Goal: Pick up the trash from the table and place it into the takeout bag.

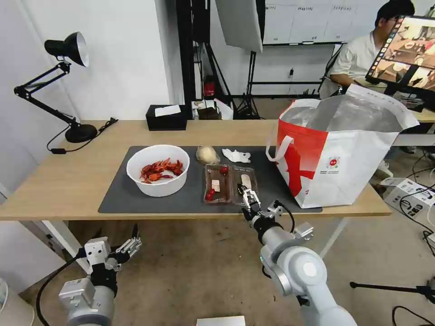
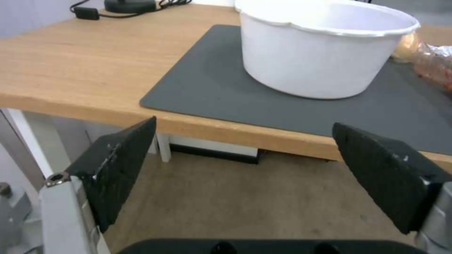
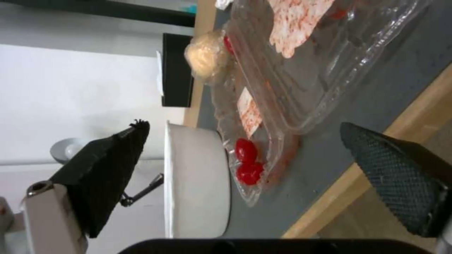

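The trash lies on the dark mat (image 1: 118,199) of the table (image 1: 68,181): a white bowl of red crayfish shells (image 1: 157,170), a clear clamshell tray with cherry tomatoes (image 1: 229,183), a beige wrapped lump (image 1: 207,154) and a crumpled tissue (image 1: 236,156). The takeout bag (image 1: 335,154) stands open at the table's right end. My right gripper (image 1: 250,198) hovers open at the tray's near edge; its wrist view has the tray (image 3: 301,70) just beyond the open gripper (image 3: 245,127). My left gripper (image 1: 129,246) waits open in front of the table's front edge, facing the bowl (image 2: 320,53).
A black tissue box (image 1: 166,117) and a black desk lamp (image 1: 68,90) stand at the back of the table. Light stands and cables crowd the room behind. A person sits at a monitor (image 1: 408,54) behind the bag.
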Controlling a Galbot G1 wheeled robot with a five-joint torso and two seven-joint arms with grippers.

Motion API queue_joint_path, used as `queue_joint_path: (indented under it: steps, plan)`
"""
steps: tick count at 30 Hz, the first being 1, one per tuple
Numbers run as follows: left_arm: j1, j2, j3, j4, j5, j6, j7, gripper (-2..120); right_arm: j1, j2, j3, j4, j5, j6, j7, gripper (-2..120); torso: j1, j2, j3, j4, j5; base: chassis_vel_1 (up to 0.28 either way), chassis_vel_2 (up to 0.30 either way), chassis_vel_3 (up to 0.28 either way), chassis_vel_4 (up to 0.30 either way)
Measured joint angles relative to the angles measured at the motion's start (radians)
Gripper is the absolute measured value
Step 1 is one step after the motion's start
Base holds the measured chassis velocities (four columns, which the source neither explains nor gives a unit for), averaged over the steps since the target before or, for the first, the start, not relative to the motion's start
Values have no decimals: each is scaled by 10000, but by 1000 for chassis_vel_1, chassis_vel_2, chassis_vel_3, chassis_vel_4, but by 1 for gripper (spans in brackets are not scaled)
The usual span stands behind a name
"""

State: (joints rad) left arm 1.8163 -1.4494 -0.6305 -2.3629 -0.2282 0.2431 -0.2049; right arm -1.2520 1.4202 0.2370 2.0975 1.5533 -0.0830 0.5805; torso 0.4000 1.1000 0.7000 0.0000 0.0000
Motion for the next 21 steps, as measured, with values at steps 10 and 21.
queue_joint_path:
  steps: [10,21]
  plan:
    - [-46,50,-29,48,-41,16,-5,100,220,116,83,-247,-42,89,232,100,0,-1,0,0,0,0,0,0,0]
    - [-122,126,-49,119,-66,16,-31,100,504,123,142,-524,-62,78,541,100,0,0,-1,-1,0,0,0,0,0]
